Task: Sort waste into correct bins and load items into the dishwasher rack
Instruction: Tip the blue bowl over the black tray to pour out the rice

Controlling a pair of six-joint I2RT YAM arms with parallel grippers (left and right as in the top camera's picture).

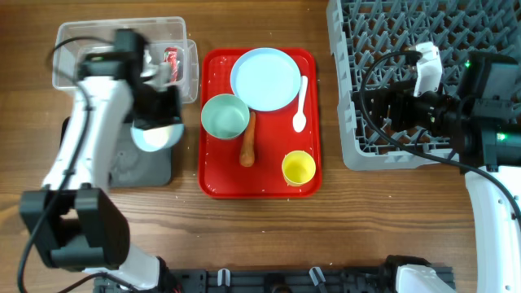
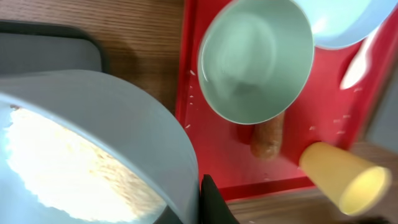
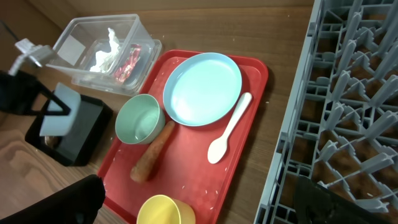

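- Two arms were in play, and the left pincer (image 1: pixel 161 120) was pressed together on the rim of the pale blue bowl (image 1: pixel 155 137), holding it tipped above the black tray (image 1: pixel 151 167) on the left of the counter (image 1: pixel 366 212).
- Up close in the left wrist view, white rice grains (image 2: pixel 56 168) were heaped against the bowl's lower wall, and one dark finger (image 2: pixel 211 199) showed at its rim.
- Behind the black tray sat the clear tub (image 1: pixel 77 37), and inside it the crumpled white tissue (image 3: pixel 109 45) and the red crinkled wrapper (image 3: pixel 127 62) lay side by side.
- Mid-counter lay the red serving tray (image 1: pixel 216 171), with the pale blue plate (image 1: pixel 265 79) filling its far end.
- The mint-green bowl (image 1: pixel 225 115) stood mouth up just beside the plate's near-left edge.
- The orange carrot (image 1: pixel 248 140) lay lengthwise on the tray, its far end tucked against the mint-green bowl.
- The white plastic spoon (image 1: pixel 301 104) lay along the plate's right side, with its scoop toward the near end.
- The small yellow cup (image 1: pixel 298 168) stood mouth up in the tray's near-right corner.
- A few stray grains (image 2: pixel 190 93) dotted the red floor of the tray.
- Over on the right, the right pincer (image 1: pixel 371 106) was spread wide with nothing between its fingers, hovering over the left part of the grey dishwasher rack (image 1: pixel 366 41).
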